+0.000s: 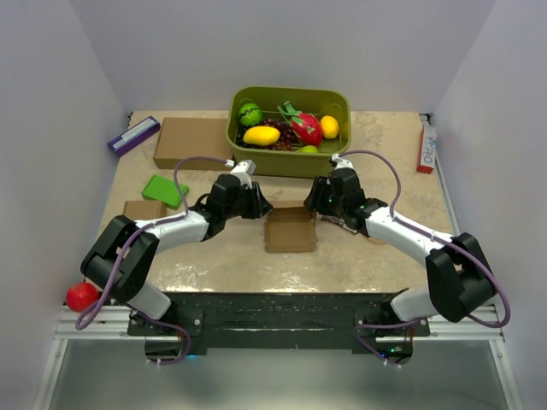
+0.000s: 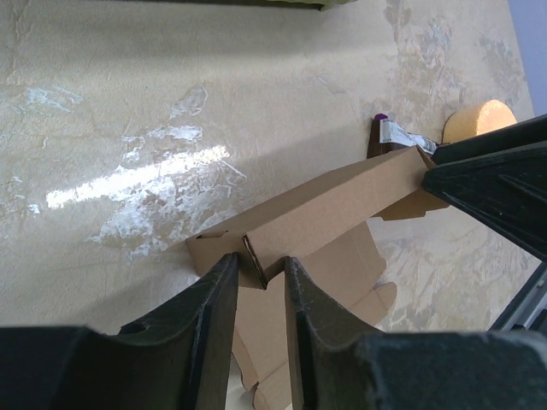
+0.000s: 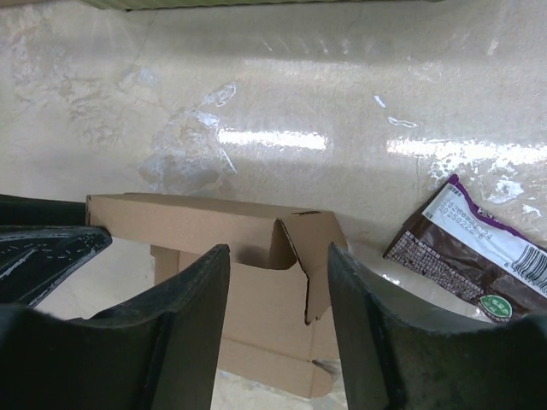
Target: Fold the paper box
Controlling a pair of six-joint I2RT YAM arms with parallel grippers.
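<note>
Closely, box (image 2: pixel 325 213) edge within left end effector (image 2: pixel 259 263)

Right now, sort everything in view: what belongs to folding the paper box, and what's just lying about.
For the job: paper box, left gripper, right gripper.
Lying about: green bin of toy fruit, large brown carton, small brown carton, green block, purple box, red ball, snack packet, red-and-white box.

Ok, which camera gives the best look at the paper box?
Top external: it shows nearly the whole paper box from above. The left wrist catches one raised wall and part of the base; the right wrist, that wall and a folded corner flap.
</note>
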